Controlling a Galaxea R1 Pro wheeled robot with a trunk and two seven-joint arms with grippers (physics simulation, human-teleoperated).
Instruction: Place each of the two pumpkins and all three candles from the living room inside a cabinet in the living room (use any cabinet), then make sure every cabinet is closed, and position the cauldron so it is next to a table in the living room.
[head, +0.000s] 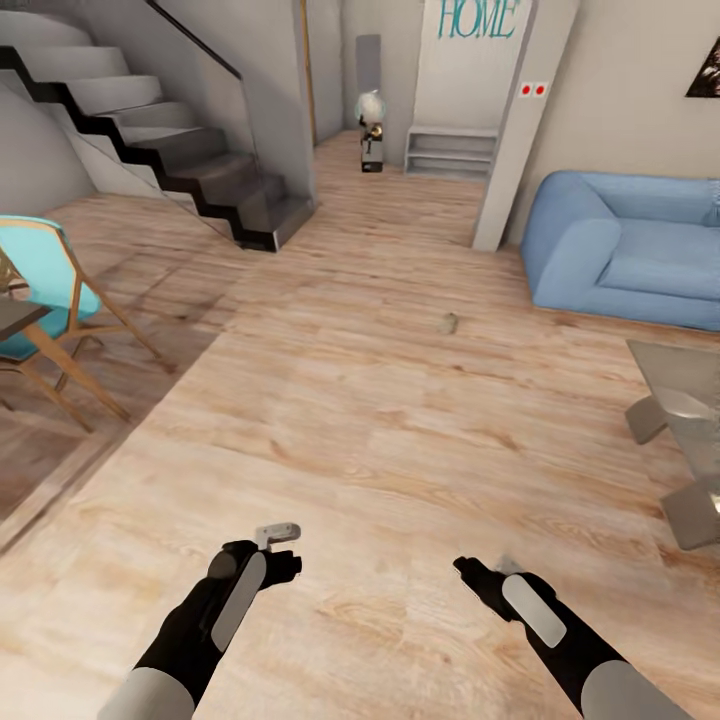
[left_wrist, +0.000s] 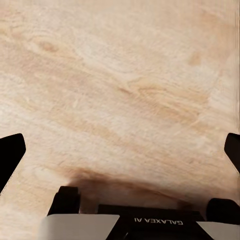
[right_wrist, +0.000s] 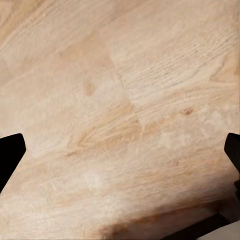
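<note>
I am looking over a pale wooden floor (head: 380, 440). My left gripper (head: 280, 548) hangs low over the floor at the lower left, and its wrist view shows the black fingers (left_wrist: 12, 152) spread wide with only bare planks between them. At the lower right, my right gripper (head: 478, 572) is held the same way, fingers (right_wrist: 11, 152) apart over bare floor. A small beige-grey object (head: 450, 323) lies on the floor ahead; it is too small to identify. The pumpkins, candles, cabinet and cauldron are out of view.
A blue sofa (head: 620, 250) stands at the right. Nearer, a glass-topped table (head: 690, 400) juts in. At the left are a turquoise chair (head: 50, 290) and dark stairs (head: 170, 140). A white pillar (head: 520, 120) and low shelf (head: 450, 150) stand ahead.
</note>
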